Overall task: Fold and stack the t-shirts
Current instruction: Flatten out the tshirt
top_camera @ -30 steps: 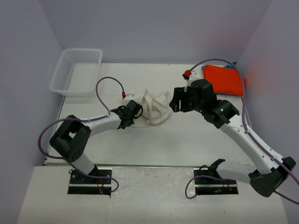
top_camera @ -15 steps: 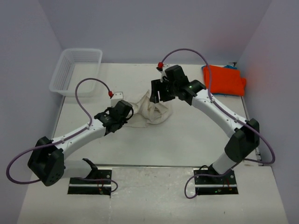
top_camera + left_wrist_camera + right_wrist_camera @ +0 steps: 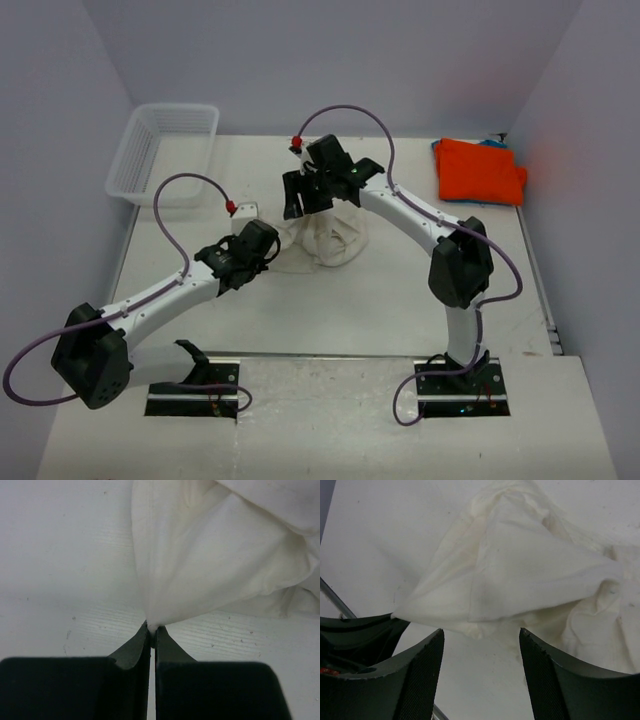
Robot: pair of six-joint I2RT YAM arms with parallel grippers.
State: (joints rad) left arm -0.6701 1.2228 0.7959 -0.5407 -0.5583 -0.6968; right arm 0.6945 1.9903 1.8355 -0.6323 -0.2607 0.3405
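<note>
From above, the cream t-shirt (image 3: 332, 236) lies in a crumpled heap near the middle of the tabletop (image 3: 350, 310). The left pincer (image 3: 272, 247) is at the heap's left side, down low, and it touches the cloth there. The right pincer (image 3: 306, 197) is over the far left part of the heap, and its black fingers stand apart. From this view you cannot tell if it touches the cloth. The orange t-shirt (image 3: 478, 172) lies folded flat in the far right corner, well apart from the heap. A thin edge of the blue t-shirt (image 3: 490, 144) peeks out behind it. A white mesh basket (image 3: 165, 150) sits in the far left corner.

From the left wrist, the left pincer (image 3: 151, 630) is squeezed tight together. A small corner of the cream t-shirt (image 3: 210, 555) is pinched between its tips. The cloth spreads out from that corner like a fan, up and to the right. The rest of it lies in soft folds on the tabletop (image 3: 65, 555).

From the right wrist, the right pincer (image 3: 481, 635) is wide and holds nothing. Its two dark fingers (image 3: 420, 675) are at the bottom of the view. The cream t-shirt (image 3: 520, 575) lies just past them. A flat flap of cloth is pulled out to a point on the left, and bunched folds sit on the right. Bare tabletop (image 3: 380, 540) shows at the upper left.
</note>
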